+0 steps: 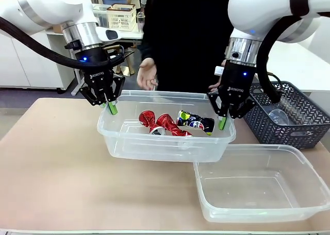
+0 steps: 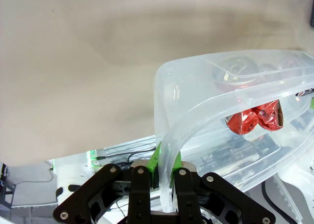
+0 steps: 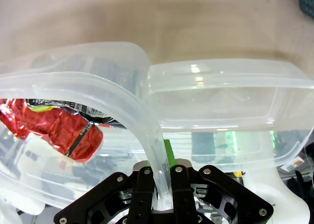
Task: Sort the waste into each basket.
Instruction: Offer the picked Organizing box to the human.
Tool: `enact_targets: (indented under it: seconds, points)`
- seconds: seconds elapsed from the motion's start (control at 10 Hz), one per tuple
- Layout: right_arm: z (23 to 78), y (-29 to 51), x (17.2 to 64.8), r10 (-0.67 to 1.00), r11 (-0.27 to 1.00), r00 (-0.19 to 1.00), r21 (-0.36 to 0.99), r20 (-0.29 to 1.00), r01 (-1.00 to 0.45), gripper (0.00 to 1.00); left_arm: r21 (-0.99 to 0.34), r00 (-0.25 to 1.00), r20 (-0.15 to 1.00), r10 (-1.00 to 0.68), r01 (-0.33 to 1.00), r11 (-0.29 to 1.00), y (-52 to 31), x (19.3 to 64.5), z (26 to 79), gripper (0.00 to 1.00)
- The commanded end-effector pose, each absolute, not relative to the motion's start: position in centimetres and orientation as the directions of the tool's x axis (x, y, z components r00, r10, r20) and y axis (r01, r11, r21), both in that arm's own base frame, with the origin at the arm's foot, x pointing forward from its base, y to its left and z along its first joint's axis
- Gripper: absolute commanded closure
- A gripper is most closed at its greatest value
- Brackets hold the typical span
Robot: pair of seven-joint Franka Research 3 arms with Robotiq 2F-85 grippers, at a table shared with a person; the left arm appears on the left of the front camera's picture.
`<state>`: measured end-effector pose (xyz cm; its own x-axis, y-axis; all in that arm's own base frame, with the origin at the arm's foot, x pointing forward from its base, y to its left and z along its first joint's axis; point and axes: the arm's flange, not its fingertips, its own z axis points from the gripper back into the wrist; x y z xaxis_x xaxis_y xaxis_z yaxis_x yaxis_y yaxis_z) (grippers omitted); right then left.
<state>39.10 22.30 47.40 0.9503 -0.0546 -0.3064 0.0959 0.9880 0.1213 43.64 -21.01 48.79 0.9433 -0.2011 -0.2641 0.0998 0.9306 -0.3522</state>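
Standing by the surface (image 1: 56,163), I am watching a clear basket (image 1: 134,147) being held at both ends. It is a see-through plastic tub with rounded corners and a lipped rim. Two crumpled red cans (image 1: 161,124) are lying in it side by side, with a dark can (image 1: 197,122) touching them on the right.

The left tool (image 1: 110,107) is pinching the rim at the left end. From its wrist, the left tool (image 2: 166,172) is showing the clear lip clamped between its fingers, with a green pad (image 2: 156,160) pressing against the plastic. The right tool (image 1: 223,123) is gripping the rim at the right end in the same way, closed on the lip (image 3: 162,162). The base is hanging above the surface.

A second clear basket (image 1: 263,213) is sitting just beside it, nearer the robot's right, its corner touching or tucked under the first. Behind that, a dark mesh crate (image 1: 304,121) is holding a clear plastic item (image 1: 278,116). A person's hand (image 1: 148,74) is hovering open beyond the far rim, near the left tool.
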Motion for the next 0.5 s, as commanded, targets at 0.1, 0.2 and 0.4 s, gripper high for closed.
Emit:
enact_targets:
  seconds: [0.1, 0.2, 0.4]
  points:
    - [47.7, 22.4, 40.8, -0.030, 0.992, 0.937, 0.104, -0.347, 0.070, 0.95, -0.366, 0.949, -0.246, -0.196, 0.096, 0.925, -20.7, 45.1, 49.3, 0.94]
    - [48.6, 22.5, 43.3, 0.007, 0.995, 0.936, 0.096, -0.351, 0.028, 0.95, -0.357, 0.949, -0.251, -0.190, 0.092, 0.930, -20.3, 47.6, 50.1, 0.94]
    - [50.3, 22.7, 47.7, 0.010, 0.998, 0.938, 0.057, -0.345, 0.011, 0.95, -0.348, 0.956, -0.220, -0.197, 0.112, 0.931, -20.0, 52.2, 51.4, 0.94]
